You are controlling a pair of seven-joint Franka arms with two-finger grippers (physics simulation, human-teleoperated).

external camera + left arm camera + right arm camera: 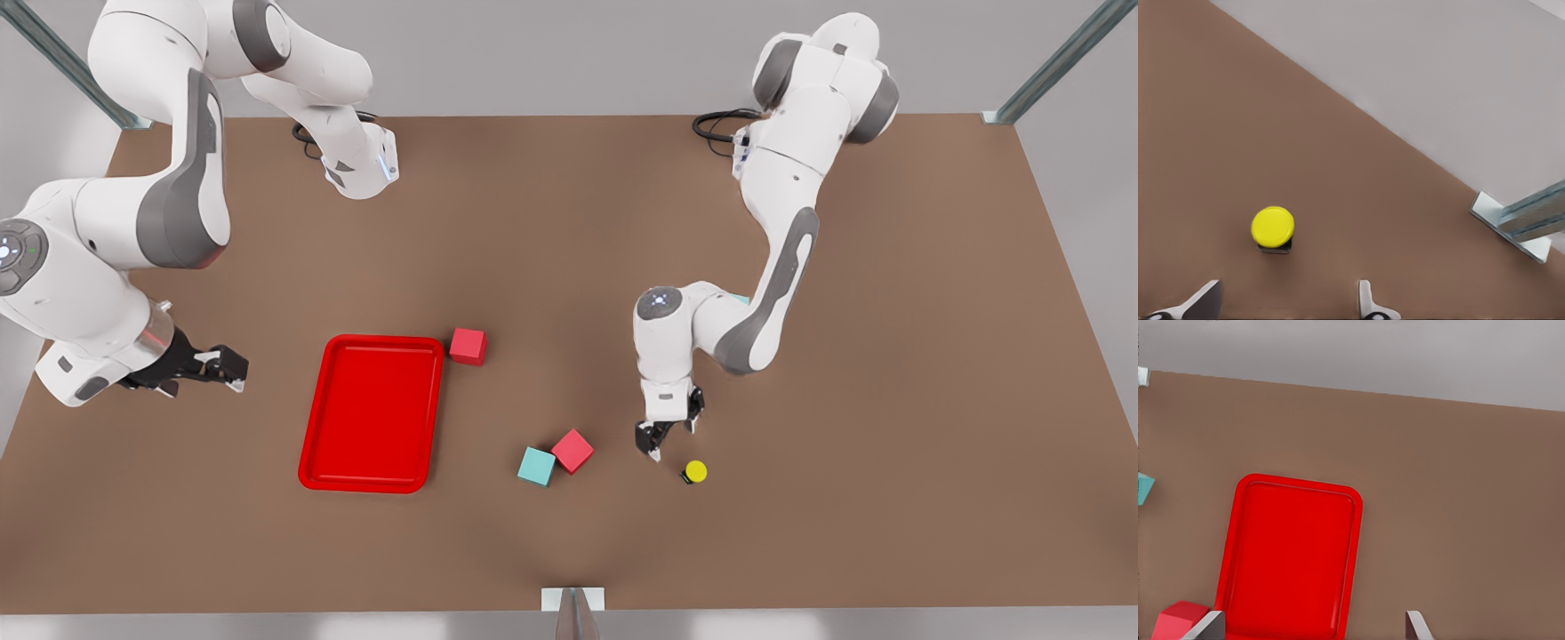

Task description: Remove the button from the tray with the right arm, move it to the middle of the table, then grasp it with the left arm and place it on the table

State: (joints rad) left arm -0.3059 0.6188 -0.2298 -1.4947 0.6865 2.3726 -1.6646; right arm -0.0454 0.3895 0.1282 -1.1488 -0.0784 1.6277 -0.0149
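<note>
Front view: the button (694, 472) sits on the table (889, 400), well apart from the tray (372, 413) on the front view's right, beyond a teal cube (536, 466) and a red cube (573, 451). The left gripper (667, 434) hangs just beside the button, fingers (1366, 301) spread, holding nothing. The right gripper (222, 366) waits on the tray's other side, spread and empty.

Front view looks steeply down over the table (569, 222); wrist views hover close above it.
</note>
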